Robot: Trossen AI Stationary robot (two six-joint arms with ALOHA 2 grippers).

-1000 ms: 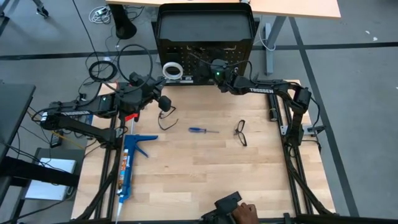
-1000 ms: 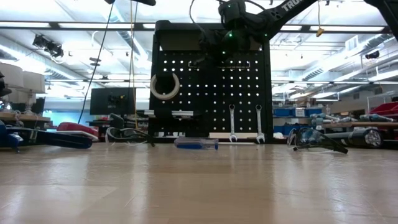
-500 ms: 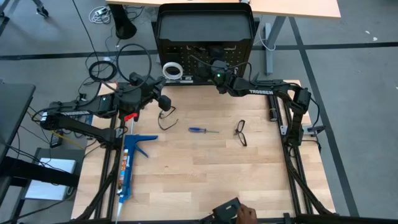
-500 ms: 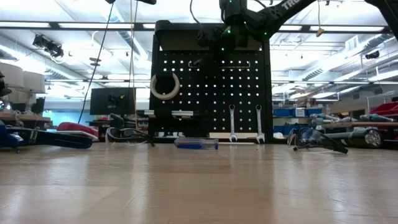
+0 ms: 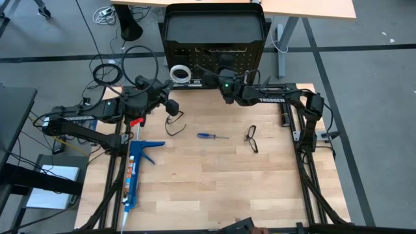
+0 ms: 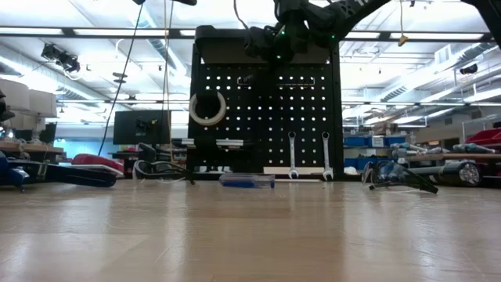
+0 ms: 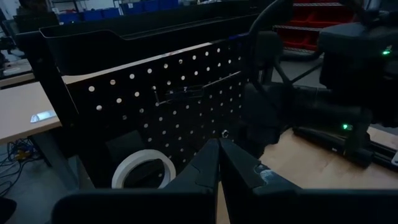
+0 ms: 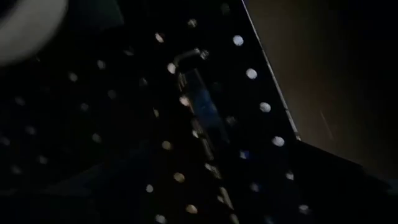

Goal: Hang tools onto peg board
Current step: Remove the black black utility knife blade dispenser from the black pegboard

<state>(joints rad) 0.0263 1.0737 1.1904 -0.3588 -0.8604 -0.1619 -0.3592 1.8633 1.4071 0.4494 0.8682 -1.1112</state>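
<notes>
The black peg board stands upright at the table's far edge. On it hang a white tape roll, two silver wrenches and a thin pen-like tool, which lies level on hooks. My right gripper is open, high in front of the board near that tool, touching nothing. My left gripper is shut and empty, held high over the table's far left. Black-framed glasses lie on the table below it. A blue-handled screwdriver and a second pair of glasses lie mid-table.
A long blue caulking gun lies along the table's left side, with a red-handled tool at its far end. Cables trail off the far left corner. The table's near half is bare wood.
My right gripper has risen slightly in front of the peg board, rolling a little, and has stayed open. A person's hand with a dark object at the table's near edge has drawn back almost out of the high view.
</notes>
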